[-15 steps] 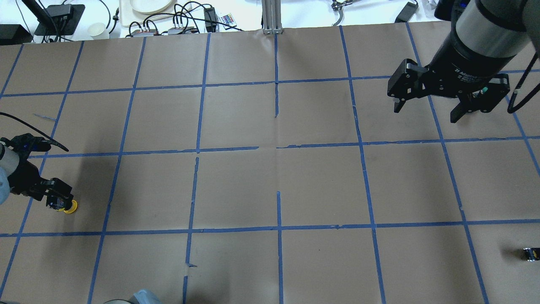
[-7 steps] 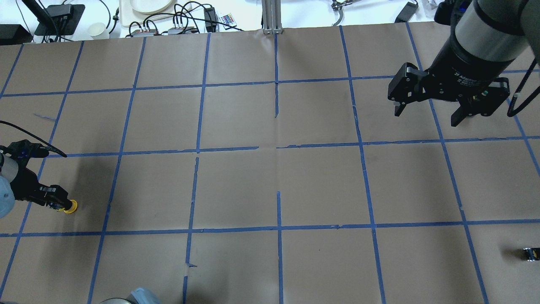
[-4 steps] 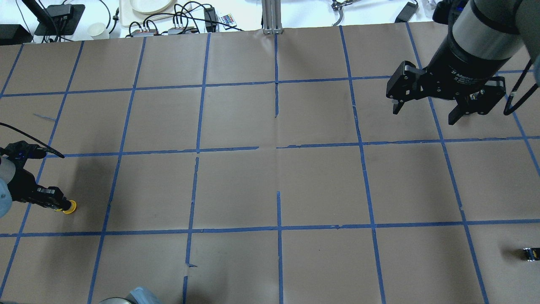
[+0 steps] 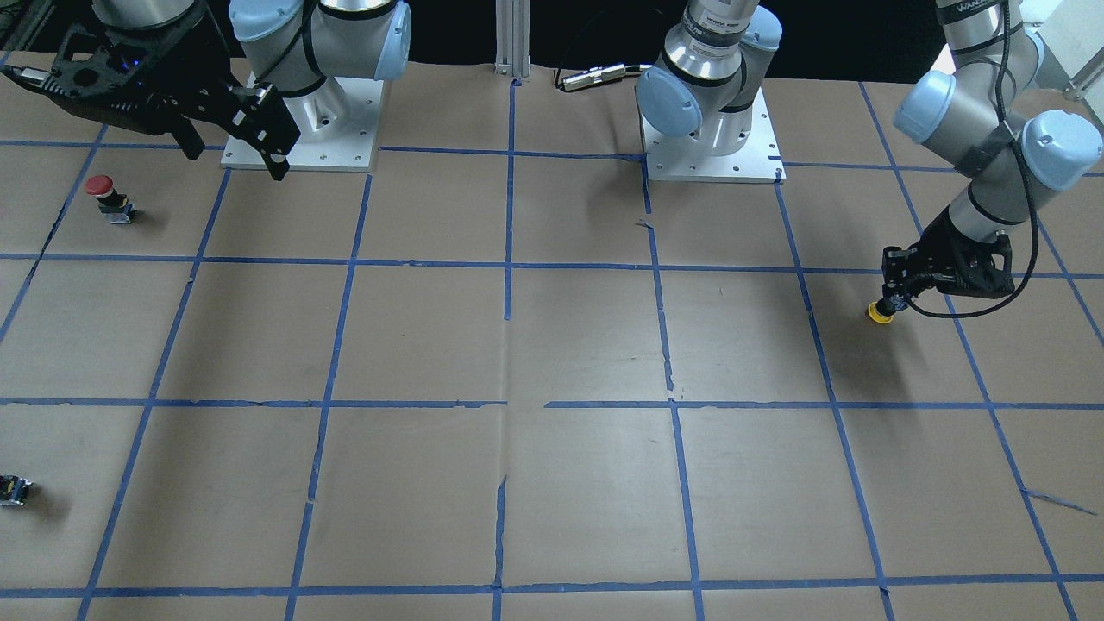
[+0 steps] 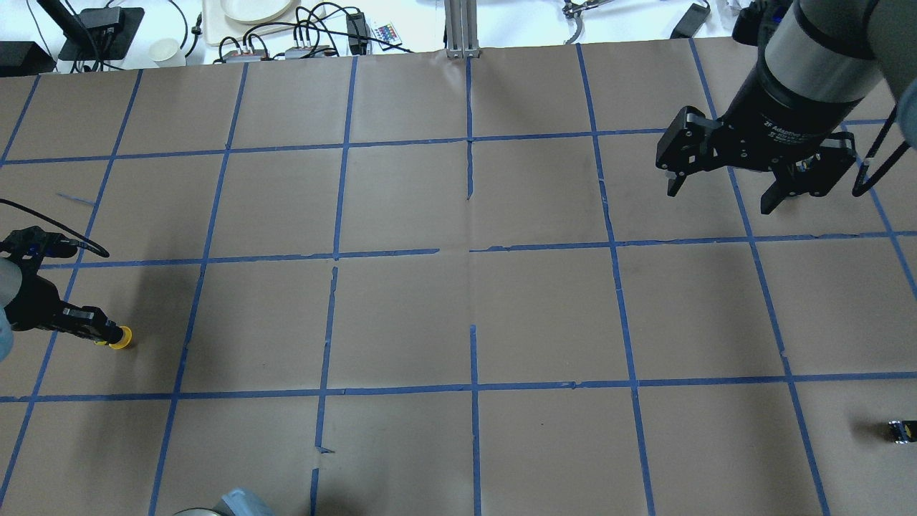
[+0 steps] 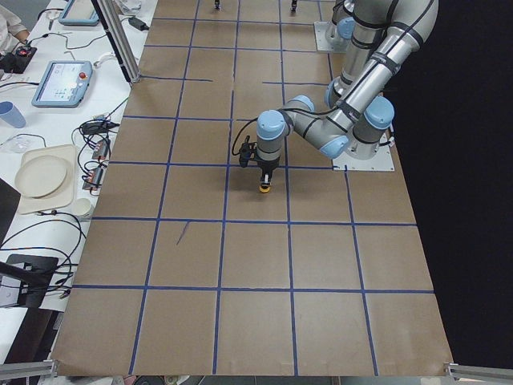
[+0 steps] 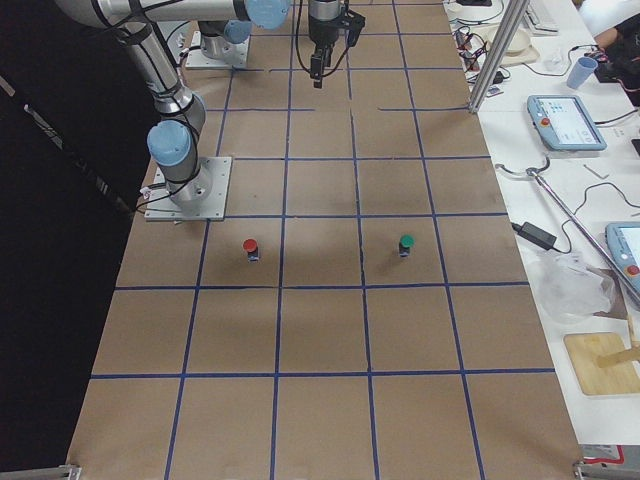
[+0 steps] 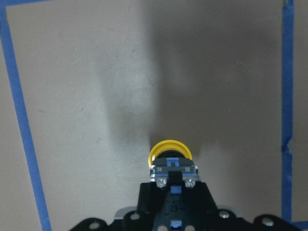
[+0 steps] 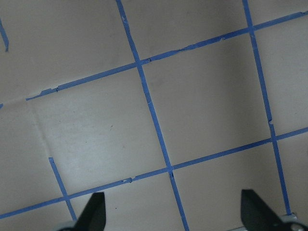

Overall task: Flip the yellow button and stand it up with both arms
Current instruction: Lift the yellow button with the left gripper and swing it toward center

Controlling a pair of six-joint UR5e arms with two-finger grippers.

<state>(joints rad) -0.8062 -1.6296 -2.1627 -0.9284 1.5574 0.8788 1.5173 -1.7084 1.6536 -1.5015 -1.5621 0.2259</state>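
The yellow button [image 5: 122, 337] is at the table's left end, held by its greyish base block [image 8: 173, 172] in my left gripper [image 5: 102, 334]. Its yellow cap [image 8: 169, 149] points away from the fingers, down toward the paper. I cannot tell whether the cap touches the paper. It also shows in the front view [image 4: 879, 314] and in the left side view [image 6: 264, 189]. My right gripper [image 5: 722, 198] hangs open and empty, high over the table's right half, far from the button. Its fingertips [image 9: 94, 212] frame bare paper.
Brown paper with a blue tape grid [image 5: 473, 251] covers the table. A red-capped button [image 4: 103, 194] lies near the right arm's base [image 4: 302, 129]. A green-capped button [image 7: 405, 243] sits at the right end. Cables and trays [image 5: 251, 14] lie past the far edge.
My left gripper has closed on the yellow button. My right gripper has drifted only slightly and stays open.
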